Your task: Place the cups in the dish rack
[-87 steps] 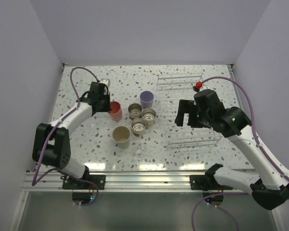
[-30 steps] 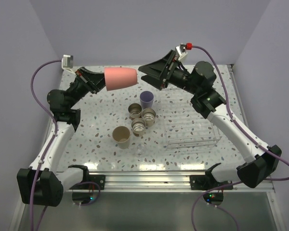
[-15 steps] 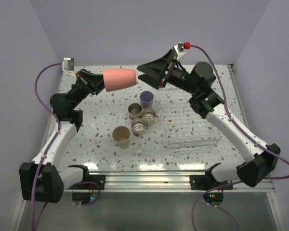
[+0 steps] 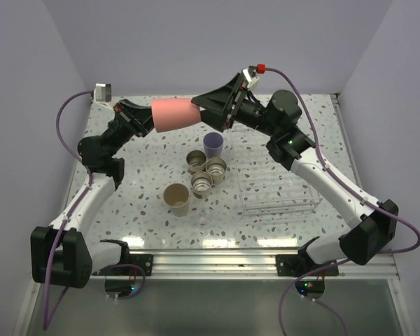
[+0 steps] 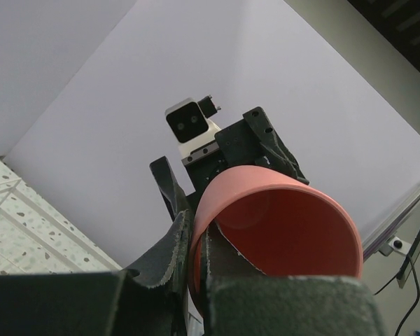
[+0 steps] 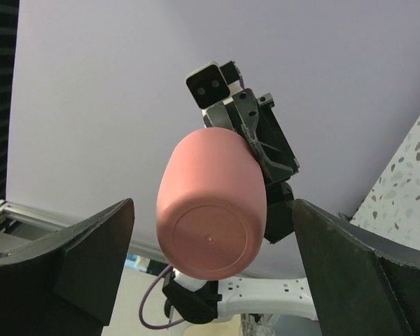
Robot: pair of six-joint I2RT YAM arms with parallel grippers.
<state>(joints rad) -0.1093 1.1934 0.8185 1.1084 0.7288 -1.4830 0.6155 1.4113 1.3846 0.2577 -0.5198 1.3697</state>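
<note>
over the table (image 4: 126,203) — pink cup (image 4: 173,114), sideways

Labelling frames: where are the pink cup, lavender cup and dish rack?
pink cup (image 4: 175,114): top external view, side wall
lavender cup (image 4: 213,142): top external view, open mouth
dish rack (image 4: 280,207): top external view, near wall

White arm links (image 4: 84,203), black joints (image 4: 101,150), purple cables (image 4: 58,129), red cap (image 4: 261,68), perhaps a connector.
</note>
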